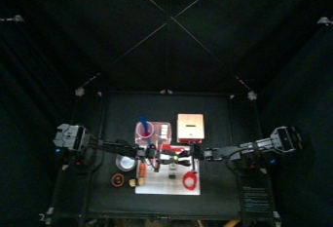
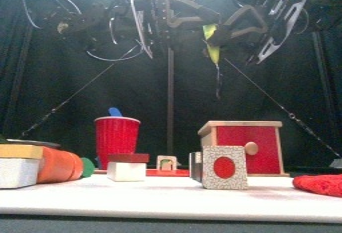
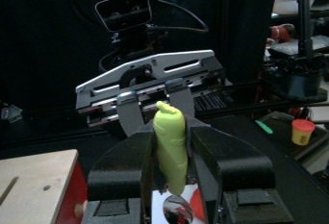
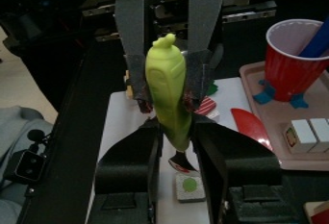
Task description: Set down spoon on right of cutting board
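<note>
High above the table my two grippers meet around a yellow-green, tapered thing [image 2: 210,42]. My left gripper [image 3: 171,139] is shut on one end of it [image 3: 171,146]. From the opposite side my right gripper [image 4: 178,136] is shut on the same thing [image 4: 171,84]. A slim blue utensil [image 2: 115,110], as far as I can tell the spoon, stands in the red cup [image 2: 116,139], apart from both grippers; its blue handle [image 4: 314,37] sticks out of the cup [image 4: 293,60]. The white cutting board [image 1: 166,183] lies at the table's front, below the grippers.
A wooden box with red faces [image 2: 243,155] stands at the right, and a red ring-shaped thing [image 1: 190,180] lies on the board. Small blocks [image 2: 128,167] and an orange thing [image 2: 60,164] sit at the left front. Black curtains close in the table.
</note>
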Motion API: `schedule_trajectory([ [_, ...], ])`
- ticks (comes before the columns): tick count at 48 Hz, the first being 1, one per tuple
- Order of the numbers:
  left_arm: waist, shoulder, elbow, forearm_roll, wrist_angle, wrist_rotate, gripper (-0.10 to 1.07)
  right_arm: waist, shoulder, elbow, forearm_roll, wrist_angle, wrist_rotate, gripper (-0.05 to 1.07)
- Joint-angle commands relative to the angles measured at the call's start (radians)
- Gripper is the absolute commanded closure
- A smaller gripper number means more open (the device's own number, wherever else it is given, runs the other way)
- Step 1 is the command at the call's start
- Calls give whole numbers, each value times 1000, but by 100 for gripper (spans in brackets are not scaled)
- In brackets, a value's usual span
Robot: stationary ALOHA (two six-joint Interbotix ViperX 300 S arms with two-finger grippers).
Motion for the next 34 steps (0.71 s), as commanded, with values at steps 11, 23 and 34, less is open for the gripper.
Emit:
schedule_trajectory([
  [11,6,-14,-17,-3,-2,3,35,-3,-17,-60,6,-5,3,46],
  [23,6,-40,-11,-2,-2,3,21,-3,-46,-40,26,-6,3,46],
  [34,6,-67,-5,5,-3,6,14,-2,-66,-18,43,-2,5,46],
])
